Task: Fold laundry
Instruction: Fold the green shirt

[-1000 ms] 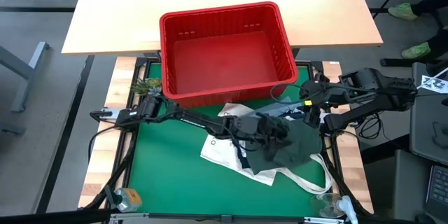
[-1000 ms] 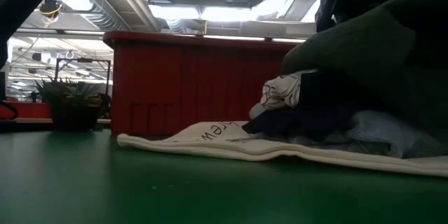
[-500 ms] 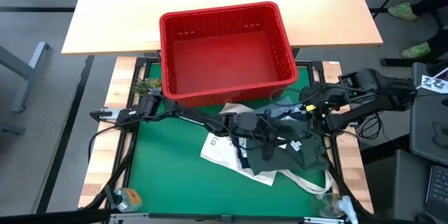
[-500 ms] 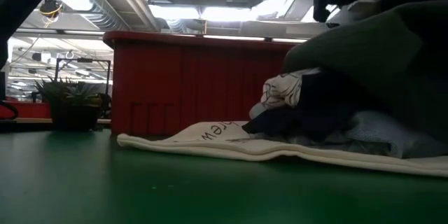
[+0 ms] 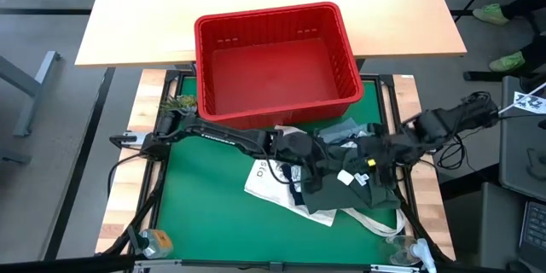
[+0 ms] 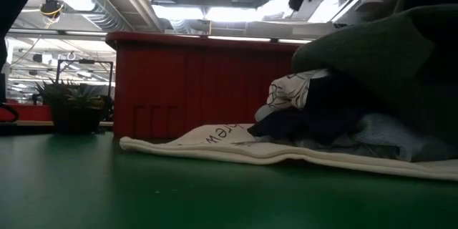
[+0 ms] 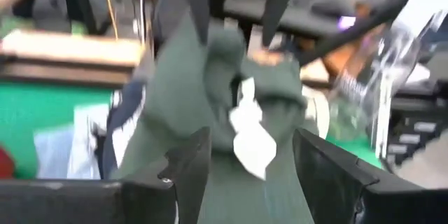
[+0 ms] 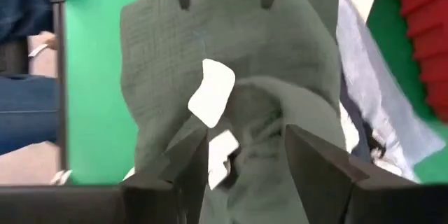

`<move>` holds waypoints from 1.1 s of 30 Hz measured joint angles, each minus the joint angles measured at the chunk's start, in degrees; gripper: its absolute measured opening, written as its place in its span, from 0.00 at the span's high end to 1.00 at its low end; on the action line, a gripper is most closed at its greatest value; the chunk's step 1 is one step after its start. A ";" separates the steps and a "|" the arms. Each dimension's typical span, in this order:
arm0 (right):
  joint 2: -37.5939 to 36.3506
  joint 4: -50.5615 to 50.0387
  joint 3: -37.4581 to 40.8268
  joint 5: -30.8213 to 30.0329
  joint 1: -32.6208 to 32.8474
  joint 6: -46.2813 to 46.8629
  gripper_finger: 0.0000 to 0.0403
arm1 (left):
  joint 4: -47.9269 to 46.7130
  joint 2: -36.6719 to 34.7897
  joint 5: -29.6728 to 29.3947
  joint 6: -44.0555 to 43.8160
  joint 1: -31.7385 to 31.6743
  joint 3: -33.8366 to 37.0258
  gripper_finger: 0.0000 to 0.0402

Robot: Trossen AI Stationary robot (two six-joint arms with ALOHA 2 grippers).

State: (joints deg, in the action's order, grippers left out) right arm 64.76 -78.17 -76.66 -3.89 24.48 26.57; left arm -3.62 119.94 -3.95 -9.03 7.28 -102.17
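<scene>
The left arm is stretched high across the green table (image 5: 205, 213) from its left edge, and its left gripper (image 5: 320, 160) is held well above the heap of laundry. In the left wrist view the two dark fingers (image 7: 192, 164) are seen spread apart, with the dark olive green soft garment (image 7: 217, 98) bunched ahead of the tips; nothing is clamped. A white fabric label (image 7: 250, 131) hangs from the garment just ahead of the fingers.

The right arm is reached in from the table's right edge, bent at the elbow, and its right gripper (image 5: 368, 159) is held well above the right part of the same garment, pointing mostly down. Its fingers (image 8: 189, 157) are likewise parted, the olive cloth (image 8: 238, 63) lying beyond them; it is not gripped.

Under the olive piece, navy cloth (image 6: 322, 111), a white leaf-printed piece (image 6: 290, 93) and light blue denim (image 6: 390, 132) are piled on a white printed tote bag (image 5: 269, 183). A red slotted plastic basket (image 5: 275, 64) stands beyond both sets of fingers.
</scene>
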 joint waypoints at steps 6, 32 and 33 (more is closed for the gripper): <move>0.12 5.26 7.40 -6.51 4.31 0.12 0.53 | -10.65 0.00 -1.93 -2.94 0.35 0.00 0.52; -0.60 -11.75 22.97 0.49 4.38 21.14 0.53 | -27.05 3.23 -9.05 -5.85 0.22 0.00 0.52; -0.71 -12.09 22.19 0.51 4.38 21.14 0.53 | -27.05 3.23 -9.05 -5.85 0.22 0.00 0.52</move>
State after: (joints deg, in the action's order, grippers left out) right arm 64.04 -90.26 -54.47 -3.38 28.86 47.70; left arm -30.68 123.17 -12.99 -14.87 7.51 -102.17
